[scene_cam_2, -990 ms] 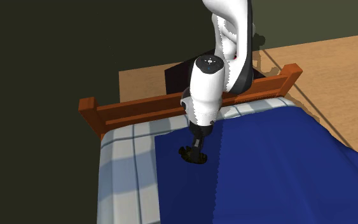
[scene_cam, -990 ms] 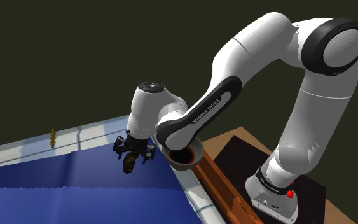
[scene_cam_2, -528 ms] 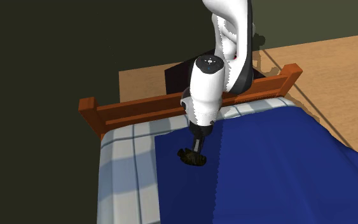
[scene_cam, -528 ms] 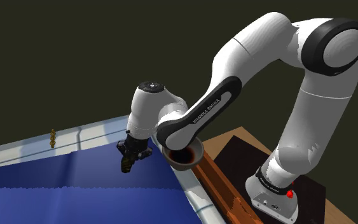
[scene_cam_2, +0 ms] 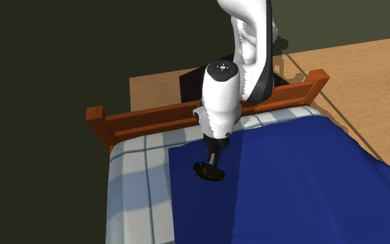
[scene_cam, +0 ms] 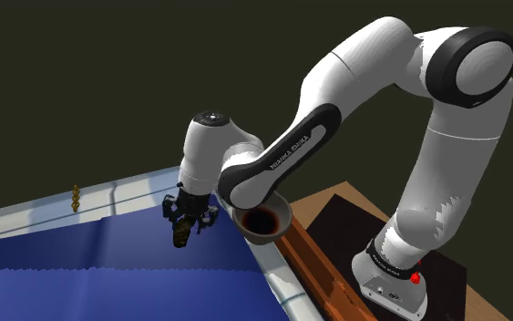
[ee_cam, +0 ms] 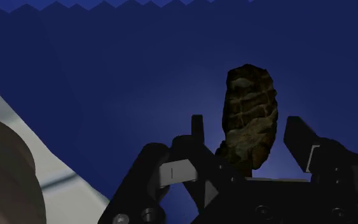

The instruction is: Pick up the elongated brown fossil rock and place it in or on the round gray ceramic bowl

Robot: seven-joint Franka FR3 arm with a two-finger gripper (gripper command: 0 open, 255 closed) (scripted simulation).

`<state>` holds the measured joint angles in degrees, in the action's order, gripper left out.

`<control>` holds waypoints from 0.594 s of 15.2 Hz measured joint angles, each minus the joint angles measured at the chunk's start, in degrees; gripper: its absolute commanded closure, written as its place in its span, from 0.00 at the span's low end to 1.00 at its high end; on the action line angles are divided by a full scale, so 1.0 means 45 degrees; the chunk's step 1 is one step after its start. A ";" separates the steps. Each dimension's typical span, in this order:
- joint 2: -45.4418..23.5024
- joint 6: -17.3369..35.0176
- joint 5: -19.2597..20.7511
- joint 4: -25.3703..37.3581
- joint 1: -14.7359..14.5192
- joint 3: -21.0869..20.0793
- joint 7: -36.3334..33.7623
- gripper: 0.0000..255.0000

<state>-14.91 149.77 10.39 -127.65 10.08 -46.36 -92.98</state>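
Nearest, at the shoulder view's lower right: arm (scene_cam: 432,173) base on stand, with a wood rail (scene_cam: 323,278) along the bed end beside it. Just past the rail, on the pale bed edge: bowl (scene_cam: 265,222), round, grey-brown, dark inside, upright, far rim partly hidden behind the forearm. Nothing visible in it. Just beside the bowl, on the shoulder view's left and a little farther from the stand: gripper (scene_cam: 184,228), pointing down over the blue blanket (scene_cam: 108,274). Open around the rock (scene_cam: 181,240). In the wrist view, fingers (ee_cam: 198,135) set well apart, rock (ee_cam: 250,121) loose at its near end between them. Rock brown, ridged, elongated. Long axis in line with the fingers. Also in the wrist view, off beyond one finger: a rounded grey-brown form (ee_cam: 2,172), likely the bowl's side, with a pale strip of bed between it and the blanket. In the second exterior view: gripper (scene_cam_2: 210,170) low over the blanket, near the rail. Farthest, on the far pale edge: small brown object (scene_cam: 75,198), well apart, of no concern. Judged next: closing on the rock, then a short sideways carry toward the rail, with a rise first so the hanging end clears the rim. Main risk: the rock's low end clipping the rim and tipping the bowl.
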 measured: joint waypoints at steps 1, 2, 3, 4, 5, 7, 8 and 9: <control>-0.0539 -0.1086 -0.0410 0.0877 0.0303 -0.0208 0.0962 0.00; -0.1057 -0.2101 -0.0616 0.1681 0.0493 -0.0296 0.1715 0.00; -0.1375 -0.2565 -0.0673 0.2058 0.0553 -0.0310 0.2066 0.00; -0.1605 -0.2744 -0.0641 0.2247 0.0532 -0.0277 0.2207 0.00; -0.1788 -0.2762 -0.0564 0.2323 0.0464 -0.0218 0.2231 0.00; -0.2082 -0.2630 -0.0372 0.2367 0.0301 -0.0068 0.2171 0.00; -0.2263 -0.2535 -0.0234 0.2414 0.0178 0.0047 0.2101 0.00; -0.2431 -0.2393 -0.0094 0.2414 0.0053 0.0162 0.2017 0.00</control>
<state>-25.85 139.00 9.97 -116.79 10.32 -45.63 -83.91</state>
